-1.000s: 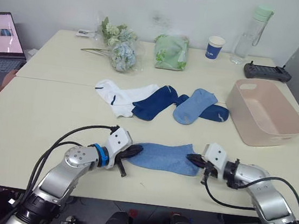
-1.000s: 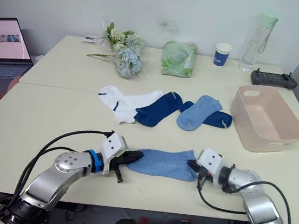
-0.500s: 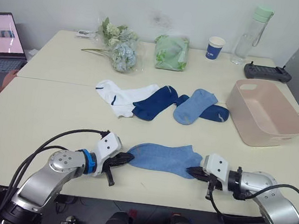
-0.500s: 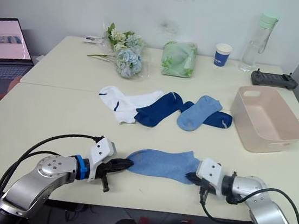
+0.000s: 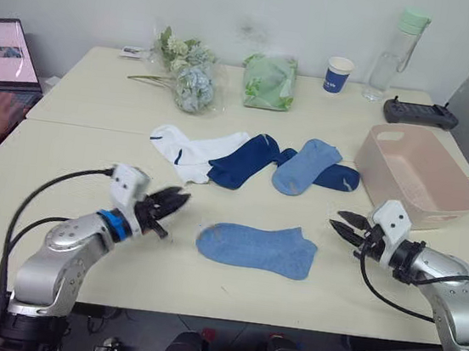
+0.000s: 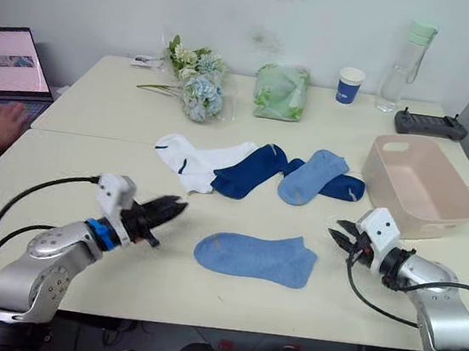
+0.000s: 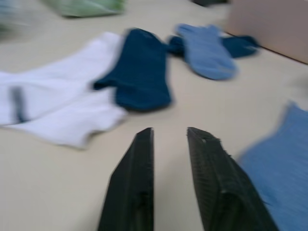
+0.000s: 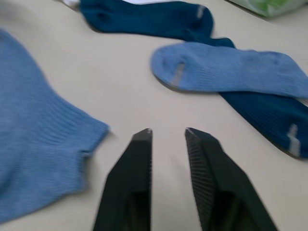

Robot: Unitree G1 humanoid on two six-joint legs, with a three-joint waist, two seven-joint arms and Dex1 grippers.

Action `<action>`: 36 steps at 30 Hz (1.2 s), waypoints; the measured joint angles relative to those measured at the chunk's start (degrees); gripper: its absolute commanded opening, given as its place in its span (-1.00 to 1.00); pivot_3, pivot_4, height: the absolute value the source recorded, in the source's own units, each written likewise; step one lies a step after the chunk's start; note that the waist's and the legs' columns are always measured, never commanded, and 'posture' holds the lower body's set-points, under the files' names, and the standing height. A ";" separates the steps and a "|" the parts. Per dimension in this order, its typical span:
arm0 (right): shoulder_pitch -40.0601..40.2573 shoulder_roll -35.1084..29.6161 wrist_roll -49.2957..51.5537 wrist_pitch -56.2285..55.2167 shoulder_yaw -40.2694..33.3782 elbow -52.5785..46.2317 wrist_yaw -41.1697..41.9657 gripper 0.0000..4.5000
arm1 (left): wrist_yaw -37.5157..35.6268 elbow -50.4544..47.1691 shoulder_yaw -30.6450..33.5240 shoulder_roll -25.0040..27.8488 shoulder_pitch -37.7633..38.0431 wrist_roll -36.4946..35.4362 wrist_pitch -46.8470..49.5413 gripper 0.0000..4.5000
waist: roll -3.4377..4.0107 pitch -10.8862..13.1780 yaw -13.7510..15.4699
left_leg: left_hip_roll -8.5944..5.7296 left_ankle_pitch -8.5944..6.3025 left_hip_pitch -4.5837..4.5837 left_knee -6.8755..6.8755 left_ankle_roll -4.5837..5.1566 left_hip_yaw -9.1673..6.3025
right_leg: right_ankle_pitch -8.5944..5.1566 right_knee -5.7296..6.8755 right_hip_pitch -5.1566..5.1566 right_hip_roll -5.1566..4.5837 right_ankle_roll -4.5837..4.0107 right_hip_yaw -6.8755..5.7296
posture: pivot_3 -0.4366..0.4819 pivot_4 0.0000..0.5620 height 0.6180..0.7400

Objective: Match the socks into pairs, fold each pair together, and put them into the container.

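Lone sock (image 5: 256,248) before sock row (image 5: 253,161)

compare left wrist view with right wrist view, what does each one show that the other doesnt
Left wrist view alone: most of the white socks, the left gripper with its fingers apart, and a corner of the pink container. Right wrist view alone: the right gripper, fingers apart. Both: the near light blue sock, the far light blue sock lying over a navy sock, and the other navy sock.
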 measured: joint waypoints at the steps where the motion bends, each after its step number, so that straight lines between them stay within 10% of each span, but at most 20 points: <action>1: 0.00 0.36 -0.99 -0.92 0.02 1.54 -0.87 0.14 | 1.32 1.68 0.52 -0.15 0.04 1.32 -1.18 0.07 | 0.00 0.00 0.00 | 0.00 0.00 0.00 -0.01 0.00 0.01 | 0.00 0.00 -0.01 0.00 0.00 0.00 | -0.05 -0.47 1.00; 7: -1.77 1.63 -3.84 -4.38 -0.01 6.38 -3.59 1.00 | 3.71 6.11 0.91 -0.55 2.85 5.77 -6.66 0.93 | 0.00 0.00 -0.07 | 0.01 0.00 0.01 0.00 -0.01 0.02 | 0.00 0.03 -0.01 -0.01 -0.01 0.02 | -0.05 -0.47 1.00; 21: -16.28 6.99 -9.22 -3.21 10.25 10.75 -3.06 1.00 | -5.14 -5.93 -3.63 3.18 -0.77 -0.59 -1.81 0.98 | 0.01 0.00 -0.76 | 0.03 0.01 0.02 0.01 -0.02 0.01 | 0.01 0.08 -0.02 0.01 -0.01 0.02 | -0.05 -0.47 1.00; 32: -31.30 16.21 -16.62 -5.41 18.73 32.62 -2.91 1.00 | -5.84 -10.21 -7.78 4.91 -4.94 -1.08 3.21 0.98 | 0.01 0.00 -1.34 | 0.00 0.09 -0.02 0.01 -0.15 0.02 | 0.01 0.06 -0.06 0.00 -0.02 0.01 | -0.05 -0.47 1.00; 36: -35.72 17.98 -17.44 -6.15 18.65 39.78 -2.79 0.44 | -5.21 -10.09 -7.87 4.21 -4.73 -0.82 2.49 1.00 | 0.01 0.00 -1.49 | 0.00 0.09 0.01 0.02 -0.15 0.04 | 0.02 0.10 -0.07 0.00 -0.03 0.05 | -0.05 -0.47 1.00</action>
